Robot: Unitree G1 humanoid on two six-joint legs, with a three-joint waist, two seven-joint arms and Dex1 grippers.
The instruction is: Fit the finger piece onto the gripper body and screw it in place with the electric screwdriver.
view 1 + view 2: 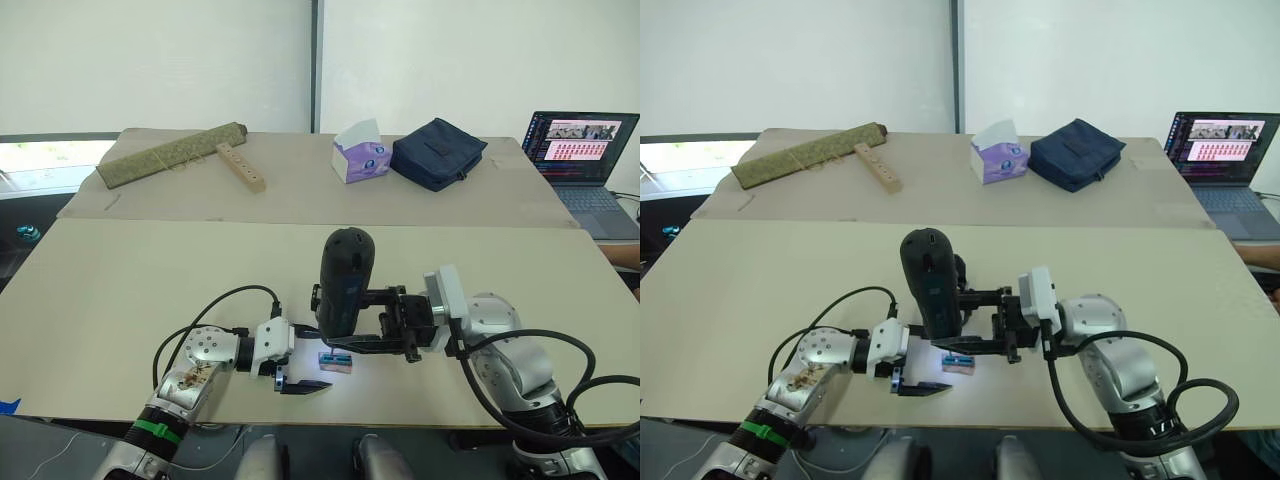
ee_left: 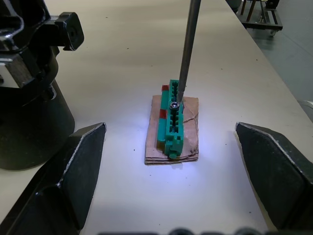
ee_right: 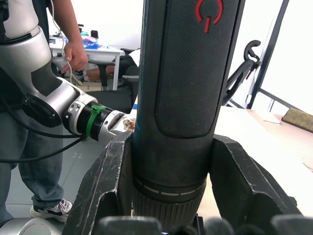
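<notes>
Right claw [image 1: 345, 330] clamped around one electric screwdriver [image 1: 344, 280]; left claw [image 1: 300, 385] spread wide.

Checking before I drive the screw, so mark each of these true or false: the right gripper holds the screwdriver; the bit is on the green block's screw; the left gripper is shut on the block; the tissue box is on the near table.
1. The right gripper holds the electric screwdriver: true.
2. Its bit rests on the screw in the green block: true.
3. The left gripper is shut on the block: false, its fingers stand open either side, apart from it.
4. The tissue box is on the near table: false, it sits on the far table.
</notes>
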